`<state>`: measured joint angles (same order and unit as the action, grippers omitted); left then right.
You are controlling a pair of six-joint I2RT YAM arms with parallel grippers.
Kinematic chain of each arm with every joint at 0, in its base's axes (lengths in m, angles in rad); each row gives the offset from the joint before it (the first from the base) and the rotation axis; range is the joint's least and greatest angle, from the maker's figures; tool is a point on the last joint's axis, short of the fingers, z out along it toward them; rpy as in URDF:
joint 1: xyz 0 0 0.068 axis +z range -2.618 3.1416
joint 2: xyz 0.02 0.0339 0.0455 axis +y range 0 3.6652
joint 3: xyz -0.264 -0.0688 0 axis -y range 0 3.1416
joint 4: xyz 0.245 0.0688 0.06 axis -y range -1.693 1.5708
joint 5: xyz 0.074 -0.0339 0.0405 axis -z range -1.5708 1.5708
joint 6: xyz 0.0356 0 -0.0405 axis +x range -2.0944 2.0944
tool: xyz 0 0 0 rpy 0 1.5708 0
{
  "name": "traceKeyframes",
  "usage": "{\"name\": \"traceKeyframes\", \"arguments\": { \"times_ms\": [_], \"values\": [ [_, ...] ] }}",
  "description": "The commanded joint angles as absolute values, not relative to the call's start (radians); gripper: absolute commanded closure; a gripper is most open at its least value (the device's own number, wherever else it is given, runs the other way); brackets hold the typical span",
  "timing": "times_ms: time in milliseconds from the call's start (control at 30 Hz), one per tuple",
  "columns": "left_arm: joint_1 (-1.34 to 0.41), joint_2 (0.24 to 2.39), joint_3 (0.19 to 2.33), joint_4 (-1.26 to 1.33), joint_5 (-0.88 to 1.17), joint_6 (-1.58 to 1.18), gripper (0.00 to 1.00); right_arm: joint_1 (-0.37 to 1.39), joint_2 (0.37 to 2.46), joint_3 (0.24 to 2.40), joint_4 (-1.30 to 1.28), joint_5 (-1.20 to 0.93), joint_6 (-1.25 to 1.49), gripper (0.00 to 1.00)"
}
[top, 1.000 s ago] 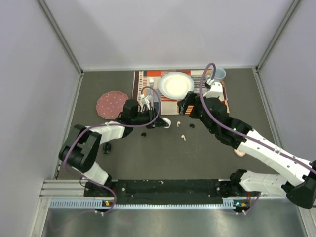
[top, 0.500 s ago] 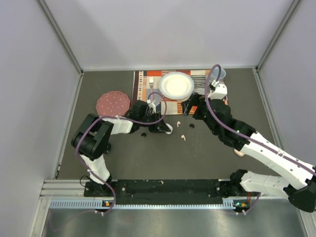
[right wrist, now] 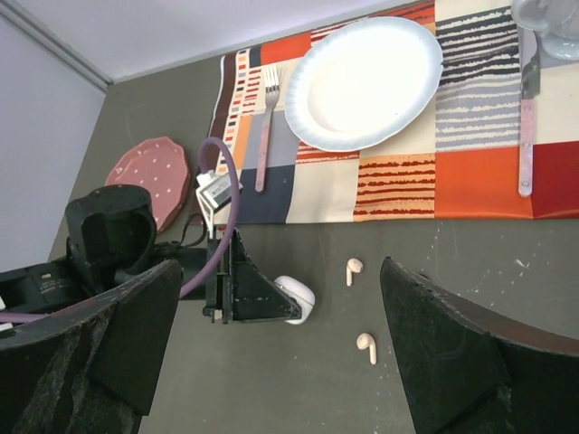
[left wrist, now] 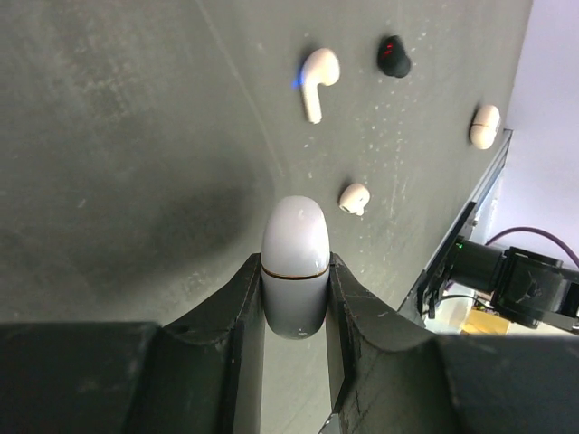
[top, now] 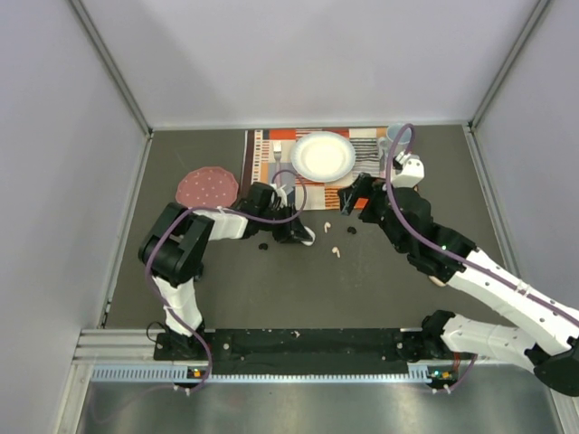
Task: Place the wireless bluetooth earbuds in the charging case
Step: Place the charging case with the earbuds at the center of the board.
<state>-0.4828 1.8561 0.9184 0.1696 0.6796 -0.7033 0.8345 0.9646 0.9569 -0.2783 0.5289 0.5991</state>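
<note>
"White charging case (left wrist: 295, 271), where is it?"
"Clamped in the left gripper (top: 295, 233). Both fingers are tight on its sides, and its rounded end pokes past the tips. Lid seam looks shut. It's low over the dark table (top: 271, 298), just off the near edge of the placemat (right wrist: 470, 176). Touching the table or not, can't tell."
"Earbuds?"
"All loose on the table, none in the case. One pale bud (top: 327, 224) is just right of the case. A second pale bud (top: 336, 252) is nearer the arm bases. A black bud (top: 351, 230) is right of the first pale one. Another black bud (top: 263, 245) sits left of the case, beside the left arm."
"Right gripper (top: 347, 201)?"
"Spread wide, holding nothing. Hovers at the placemat's near edge, by the white plate (right wrist: 362, 81), near the black bud."
"Other stuff?"
"Fork (right wrist: 266, 127) left of the plate, knife (right wrist: 526, 117) right of it, clear cup (right wrist: 547, 18) at the far corner, pink dotted coaster (top: 206, 188) off the mat to the left."
</note>
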Motion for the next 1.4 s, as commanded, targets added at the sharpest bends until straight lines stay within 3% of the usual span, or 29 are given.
{"name": "traceKeyframes", "arguments": {
  "times_ms": [0,267,533,700,933,967,1367],
  "values": [
    [-0.486,1.868,0.957,0.141,0.646,-0.680,0.88,0.824,0.943,0.962,-0.262,0.551,0.594,0.09],
    [-0.486,1.879,0.979,0.069,0.617,-0.631,0.75,0.821,0.945,0.963,-0.264,0.557,0.556,0.09],
    [-0.488,1.861,0.974,0.015,0.565,-0.592,0.61,0.635,0.933,0.963,-0.298,0.460,0.500,0.07],
    [-0.486,1.836,0.962,0.005,0.497,-0.584,0.55,0.607,0.924,0.947,-0.316,0.448,0.526,0.06],
    [-0.486,1.816,0.977,-0.063,0.442,-0.543,0.53,0.606,0.907,0.919,-0.313,0.477,0.555,0.06],
    [-0.486,1.801,0.974,-0.070,0.428,-0.538,0.48,0.603,0.907,0.917,-0.310,0.482,0.555,0.06],
    [-0.486,1.671,1.040,-0.201,0.255,-0.436,0.47,0.500,0.937,0.910,-0.386,0.483,0.598,0.06]
  ]
}}
